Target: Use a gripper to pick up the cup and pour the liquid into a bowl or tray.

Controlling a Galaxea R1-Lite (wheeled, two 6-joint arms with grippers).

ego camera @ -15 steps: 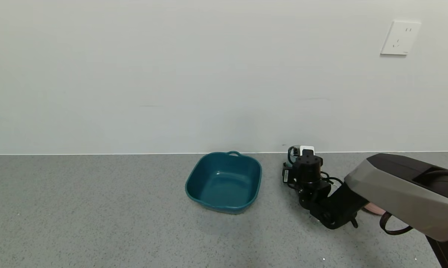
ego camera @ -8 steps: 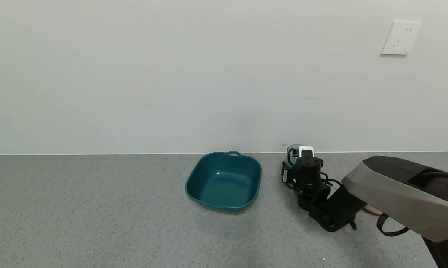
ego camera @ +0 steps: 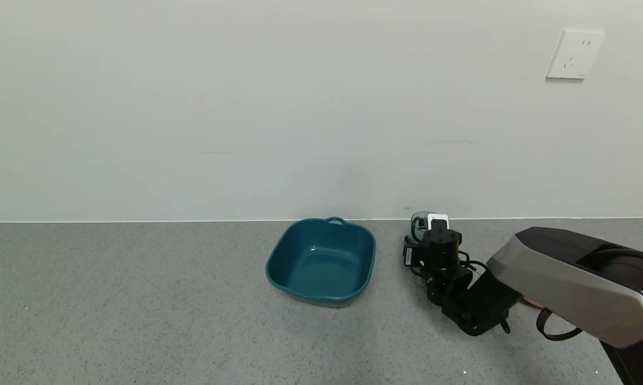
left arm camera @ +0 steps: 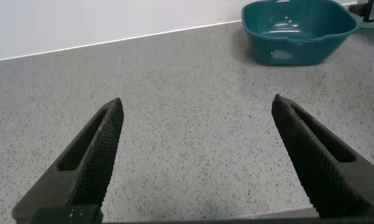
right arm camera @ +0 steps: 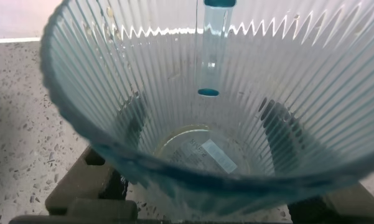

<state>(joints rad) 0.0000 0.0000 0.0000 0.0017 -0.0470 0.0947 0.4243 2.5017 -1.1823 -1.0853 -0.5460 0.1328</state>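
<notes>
My right gripper [ego camera: 427, 221] is shut on the blue-green ribbed cup [ego camera: 419, 219], near the wall and to the right of the teal tray. In the right wrist view I look into the cup's [right arm camera: 205, 74] mouth. Its base shows a label and no orange liquid. The dark fingers [right arm camera: 132, 118] press on both sides of it. Only a pink sliver of the bowl [ego camera: 531, 303] shows under my right forearm; its inside is hidden. My left gripper [left arm camera: 196, 109] is open and empty above bare counter, out of the head view.
The square dark teal tray [ego camera: 278, 254] with a small handle sits on the grey speckled counter, left of the cup; it also shows in the left wrist view [left arm camera: 255, 43]. A white wall runs close behind, with a socket [ego camera: 574, 54] at the upper right.
My right arm has shifted slightly to the left and lower, still holding the cup. The tray and the left gripper have not moved.
</notes>
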